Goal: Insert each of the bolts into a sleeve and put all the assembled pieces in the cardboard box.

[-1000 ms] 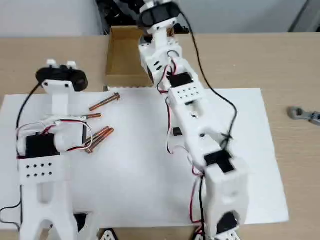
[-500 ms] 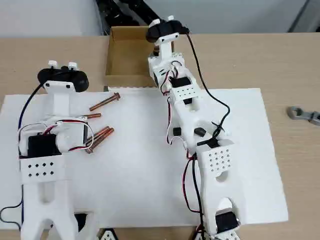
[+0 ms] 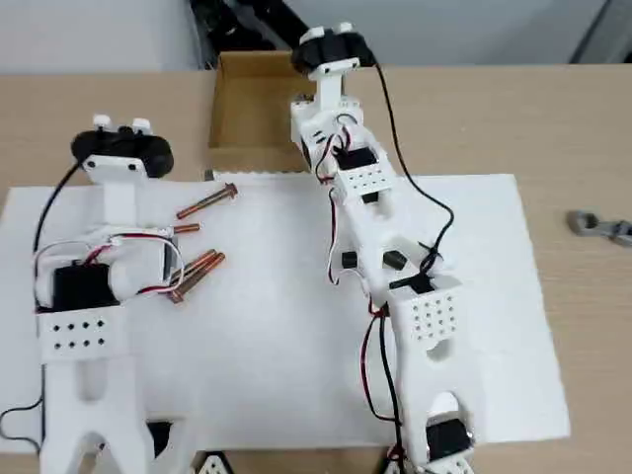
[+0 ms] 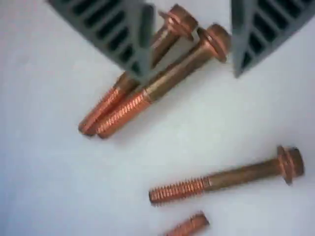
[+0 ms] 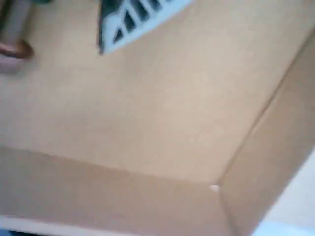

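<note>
Folding back over the last second, the right arm [image 3: 365,188] has lifted its lower section while its wrist has stayed over the cardboard box [image 3: 213,111] at the far side of the bench [image 3: 553,118]. The left arm [image 3: 118,212] has barely shifted. My reading is that the right arm is at the drop-off stage while the left waits over the remaining stock.

From the right wrist, the box floor [image 5: 172,98] shows with 1 of the right fingers [image 5: 133,19] above it. Whether they are released or clenched, I cannot tell. A grey tube with a copper end [image 5: 12,29] sits at the frame's edge, possibly an assembled piece, though I cannot tell if it is held or lying there.

The left fingers [image 4: 123,34] are spread wide, grasping nothing, straddling a touching pair of bolts [image 4: 152,83]. In all, 4 copper bolts [image 3: 207,200] lie bare on the white sheet [image 3: 296,375], near the left arm. They are threaded at the tip and flanged at the head, so much of the task seems to remain.
</note>
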Available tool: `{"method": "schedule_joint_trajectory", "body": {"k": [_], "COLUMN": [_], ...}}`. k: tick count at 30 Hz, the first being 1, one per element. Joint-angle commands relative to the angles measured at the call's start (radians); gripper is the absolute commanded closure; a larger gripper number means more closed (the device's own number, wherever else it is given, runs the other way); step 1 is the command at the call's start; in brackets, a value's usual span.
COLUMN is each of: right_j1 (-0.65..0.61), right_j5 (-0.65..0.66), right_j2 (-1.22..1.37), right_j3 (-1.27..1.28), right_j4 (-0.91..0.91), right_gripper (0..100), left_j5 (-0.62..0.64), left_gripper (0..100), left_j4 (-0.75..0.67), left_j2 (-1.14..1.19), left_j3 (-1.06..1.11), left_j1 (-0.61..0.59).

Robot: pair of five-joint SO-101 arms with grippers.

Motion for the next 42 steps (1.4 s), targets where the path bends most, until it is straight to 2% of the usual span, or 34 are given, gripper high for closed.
{"method": "schedule_joint_trajectory", "body": {"k": [1, 6, 10, 16, 23, 28, 33, 36, 42], "right_j1": [0.025, 0.047, 0.067, 0.124, 0.191, 0.249, 0.292, 0.291, 0.295], "right_j5": [-0.035, -0.063, -0.063, -0.055, 0.137, 0.163, 0.196, 0.262, 0.262], "right_j2": [-0.099, -0.249, -0.381, -0.57, -0.782, -0.918, -1.032, -1.106, -1.27], "right_j3": [-0.048, -0.048, -0.048, -0.048, -0.046, -0.041, 0.017, 0.133, 0.374], "right_j4": [0.035, 0.234, 0.479, 0.773, 1.15, 1.34, 1.372, 1.372, 1.343], "right_gripper": [81.7, 81.7, 81.7, 81.8, 81.7, 81.7, 81.7, 81.6, 81.7], "left_j5": [-0.005, -0.126, -0.175, -0.269, -0.428, -0.473, -0.512, -0.516, -0.531], "left_gripper": [85, 85, 85, 85, 85, 85, 85, 85, 85], "left_j4": [-0.011, 0.021, 0.074, 0.184, 0.29, 0.287, 0.287, 0.287, 0.293], "left_j2": [0.005, 0.075, 0.272, 0.589, 0.856, 0.977, 1.099, 1.169, 1.316], "left_j3": [-0.117, -0.22, -0.349, -0.657, -0.906, -0.981, -1.059, -1.136, -1.296], "left_j1": [-0.006, 0.015, 0.023, 0.057, 0.138, 0.14, 0.135, 0.121, 0.123]}}
